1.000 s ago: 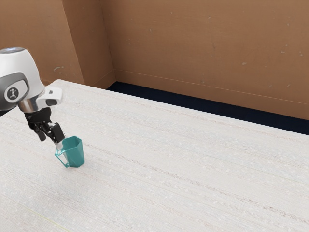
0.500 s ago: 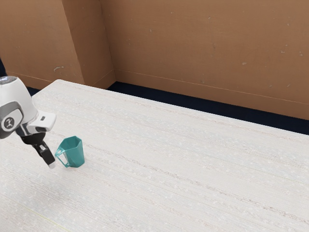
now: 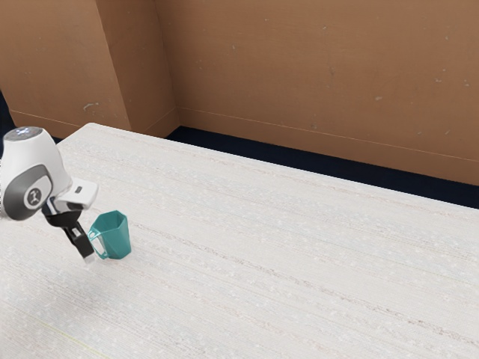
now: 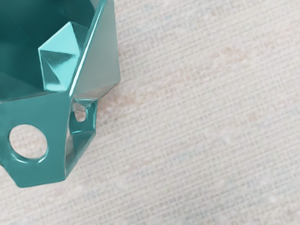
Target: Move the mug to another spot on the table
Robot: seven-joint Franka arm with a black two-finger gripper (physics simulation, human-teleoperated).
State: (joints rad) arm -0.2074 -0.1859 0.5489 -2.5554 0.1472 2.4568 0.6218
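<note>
A teal faceted mug [image 3: 114,234] stands upright on the pale table [image 3: 299,247] near the exterior view's left, with its handle [image 3: 93,241] turned toward the arm. My black gripper [image 3: 84,250] hangs low over the table, right beside the handle on the side toward the exterior view's left. In the wrist view the mug [image 4: 56,61] lies off to one side of my hand, with its pierced handle [image 4: 42,150] nearest and bare tabletop [image 4: 201,122] beside it.
The table stretches wide toward the exterior view's right. Brown walls [image 3: 314,75] stand behind it, and a dark floor strip [image 3: 337,168] runs along the table's far edge.
My hand dropped from the mug's rim to the exterior view's lower left, then came back slightly toward the handle. The mug has stayed where it was.
</note>
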